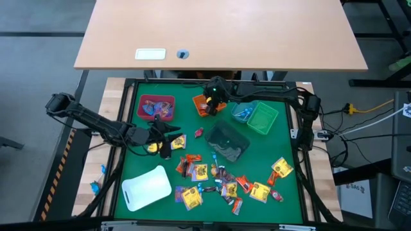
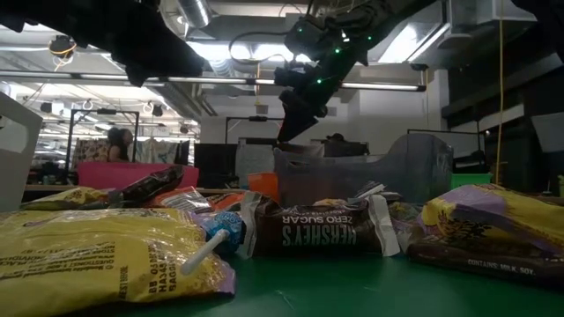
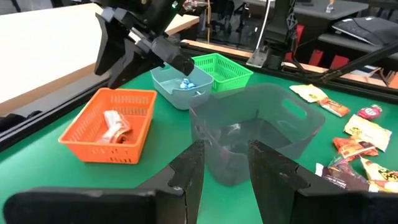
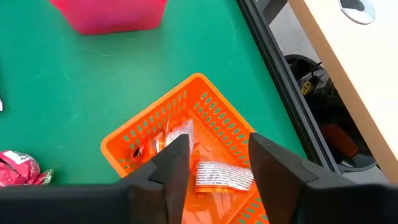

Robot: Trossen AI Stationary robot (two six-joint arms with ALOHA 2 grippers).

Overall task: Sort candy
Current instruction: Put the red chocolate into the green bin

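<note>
Most candy (image 1: 221, 186) lay scattered on the near counter (image 1: 138, 151), where the left end effector (image 1: 166, 142) hovered, parted and empty. Farther off, the right end effector (image 4: 214, 163) hung open over the orange bin (image 4: 214, 121); a wrapper (image 4: 224, 175) clinging to a finger could drop outside.

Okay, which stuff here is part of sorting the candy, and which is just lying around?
Part of the job: loose candy; orange basket; pink bin; blue bin; green basket; grey bin; right gripper.

Lying about: white tray; wooden desk.
</note>
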